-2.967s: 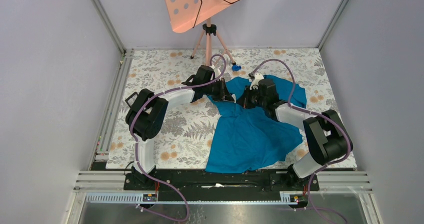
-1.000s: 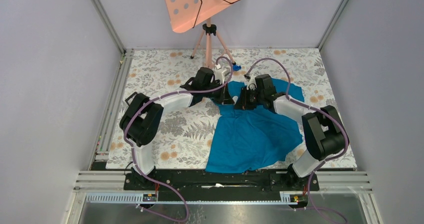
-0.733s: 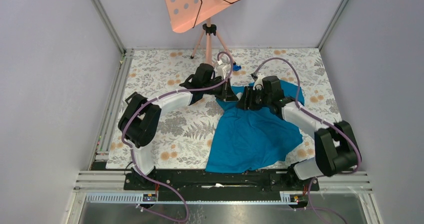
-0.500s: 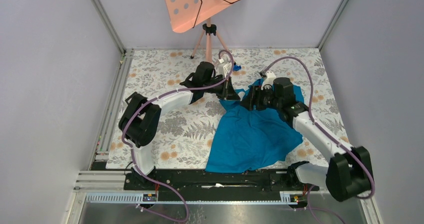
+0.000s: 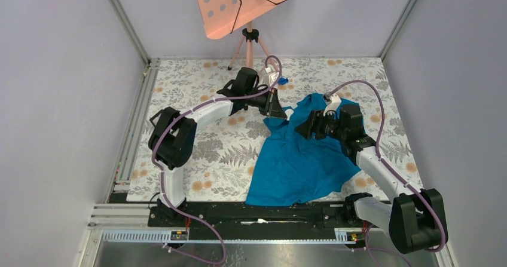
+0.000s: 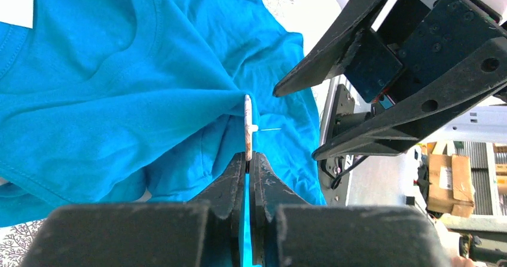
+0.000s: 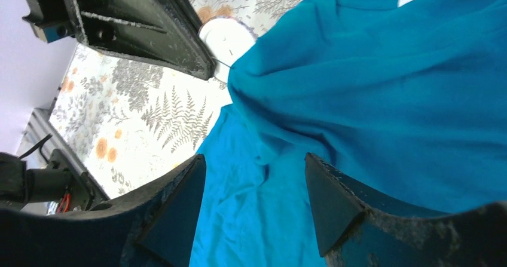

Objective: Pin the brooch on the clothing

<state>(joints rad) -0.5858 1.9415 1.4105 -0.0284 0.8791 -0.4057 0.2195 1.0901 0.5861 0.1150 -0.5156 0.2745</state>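
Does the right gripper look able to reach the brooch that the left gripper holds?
Probably yes. The right gripper is open and faces the brooch; only a fold of the shirt covers part of it, and the left gripper pinches one edge.

Bare worktop [image 5: 197, 153] lay open across the left side, up to the side wall [image 5: 60, 100]. At the far edge a tripod [image 5: 250, 52] and a small blue lump [image 5: 283, 80] stood close behind the left gripper [image 6: 250, 159], with a pink board [image 5: 245, 1] overhead. That gripper's closed fingers [image 6: 230, 180] held the brooch [image 6: 247, 129] edge-on against a raised fold of T-shirt [image 5: 299, 159]. The right gripper [image 7: 254, 159], fingers spread, faced it across a narrow gap; the right arm [image 5: 376, 165] hung over the T-shirt's right edge.
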